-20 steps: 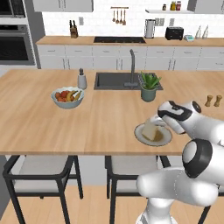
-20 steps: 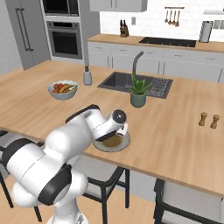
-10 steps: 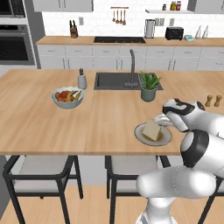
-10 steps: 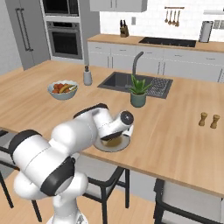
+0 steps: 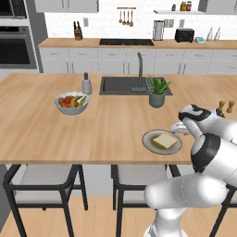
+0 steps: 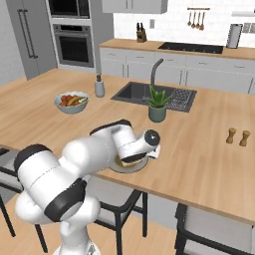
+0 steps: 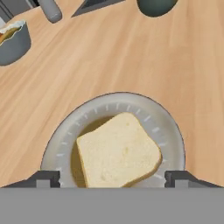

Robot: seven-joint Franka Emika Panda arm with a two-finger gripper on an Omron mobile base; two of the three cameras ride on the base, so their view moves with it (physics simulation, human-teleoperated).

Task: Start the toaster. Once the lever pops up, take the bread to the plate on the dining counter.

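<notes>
The claw (image 7: 112, 178) is standing wide open just above the plate (image 7: 168, 127), its two dark fingertips (image 7: 43, 178) spread to either side of the bread slice (image 7: 118, 153) and gripping nothing. The bread is lying flat in the plate's hollow, free of the claw and directly in front of it, between the open tips; seen from the hand, one edge of the slice is facing away from the claw, and the slice is sitting somewhat turned from the line between the fingers. Since the slice is already resting where the task wants it, any coming move is probably a straight lift away from the plate, with nothing to carry.

The plate is sitting on the dining worktop (image 5: 41, 134), close to its near edge and toward the right end. Farther toward the far edge, a potted plant (image 5: 157, 91) is standing beside the inset sink (image 5: 122, 85). A bowl of fruit (image 5: 71, 102) is resting well apart, toward the left end. The black toaster (image 5: 184, 35) is waiting on the back worktop against the wall.
</notes>
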